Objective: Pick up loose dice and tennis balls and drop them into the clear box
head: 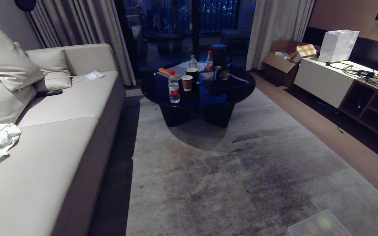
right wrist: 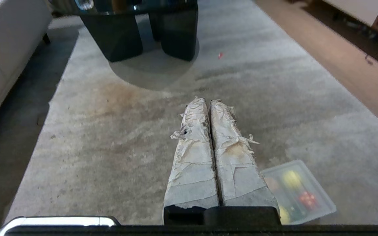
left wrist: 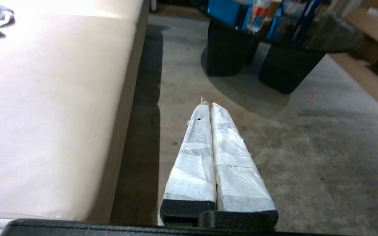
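Note:
The clear box (right wrist: 320, 191) lies on the grey rug beside my right gripper (right wrist: 208, 100), and its corner shows at the bottom edge of the head view (head: 310, 225). Inside it I see a red die (right wrist: 308, 199) and a yellow-green tennis ball (right wrist: 291, 177), with another yellow ball (right wrist: 284, 214) partly behind the gripper. My right gripper is shut with nothing between its taped fingers, hanging above the rug. My left gripper (left wrist: 208, 104) is shut and empty too, above the rug beside the sofa. Neither arm shows in the head view. No loose dice or balls are in sight.
A beige sofa (head: 54, 131) with cushions and a white cloth runs along the left. A round black coffee table (head: 198, 90) carrying bottles and cups stands ahead on the rug. A low cabinet (head: 346, 85) and a cardboard box (head: 282, 62) line the right wall.

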